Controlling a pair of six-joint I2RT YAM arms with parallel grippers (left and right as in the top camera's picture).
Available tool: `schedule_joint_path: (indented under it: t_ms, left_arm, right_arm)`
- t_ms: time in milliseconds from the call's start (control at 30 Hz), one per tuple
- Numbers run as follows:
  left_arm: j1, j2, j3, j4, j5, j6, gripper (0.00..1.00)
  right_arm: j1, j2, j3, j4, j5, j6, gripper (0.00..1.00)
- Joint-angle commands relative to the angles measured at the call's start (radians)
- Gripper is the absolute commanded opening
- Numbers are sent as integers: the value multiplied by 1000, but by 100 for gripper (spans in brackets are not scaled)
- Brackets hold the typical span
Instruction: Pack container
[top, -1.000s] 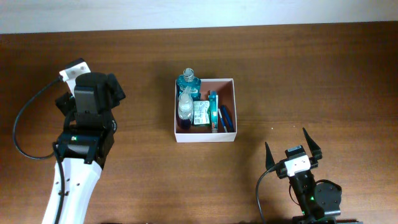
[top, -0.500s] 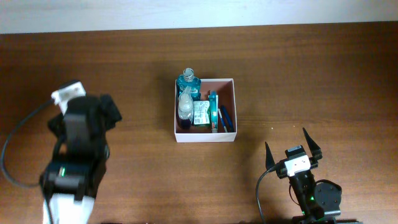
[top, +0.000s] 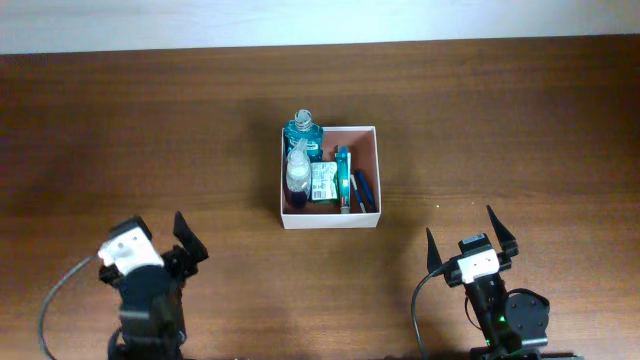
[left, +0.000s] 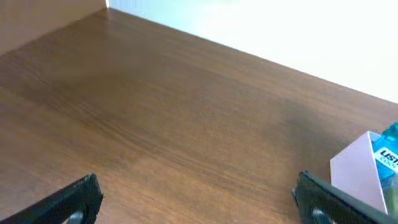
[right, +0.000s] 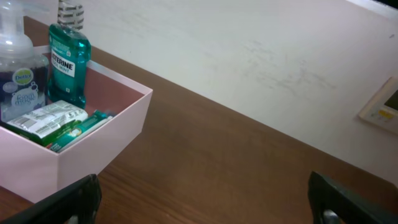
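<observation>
Near the middle of the brown wooden table (top: 520, 110), slightly toward the far side: a square open-top cardboard box (top: 330, 221), white outside, pinkish-brown inside. Upright in its far left corner, a teal mouthwash bottle (top: 303, 131). Just nearer than that, also upright, a clear pump bottle with a white top (top: 297, 172). Beside the pump bottle, a small green-and-white packet (top: 322, 184). Right of the packet, a slim teal pack (top: 343, 178) standing on edge, then a dark blue item (top: 363, 190), too small to identify. Pinkish floor showing along the right side of the box.

Low at the near left of the table, the left end effector (left: 199, 202), well apart from the box. Fingers spread wide, only tabletop between them. In its wrist view, just a corner of the box at the right edge of the picture, with a sliver of the teal bottle behind it.

At the near right of the table, the right end effector (top: 462, 228), likewise well apart from the box. Fingers wide apart, gripping nothing. In its wrist view, the box off to the left, with the mouthwash bottle, the pump bottle and the packet showing above the white wall.
</observation>
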Motion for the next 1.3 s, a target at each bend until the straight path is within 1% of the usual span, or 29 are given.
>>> schedule_joint_path:
  t_ms: [0, 167, 267, 333, 533, 767, 933, 1167, 1267]
  left_arm:
    - [4, -100, -132, 141, 13, -10, 99]
    - [4, -169, -260, 346, 15, -10, 99]
    - [6, -189, -308, 439, 31, -10, 99]
    - [6, -203, -330, 469, 33, -10, 100]
    - [12, -269, -376, 470, 36, -10, 99]
    - [70, -354, -433, 467, 108, -10, 99]
    - [100, -404, -433, 383, 113, -5, 99]
    - [106, -410, -433, 378, 129, 187, 99]
    - [106, -410, -433, 378, 156, 259, 99]
  right_arm:
    - [-8, -9, -6, -4, 9, 8, 98]
    - [-8, -10, -6, -4, 9, 8, 98]
    - [-8, -9, -6, -4, 9, 8, 98]
    - [-8, -9, -6, -4, 9, 8, 98]
    - [-8, -10, -6, -4, 9, 7, 98]
    - [-8, -9, -6, -4, 9, 8, 99]
    - [-8, -9, -6, -4, 9, 8, 99]
    - [-8, -9, -6, -4, 9, 8, 99]
    - [-8, -9, -6, -4, 9, 8, 99]
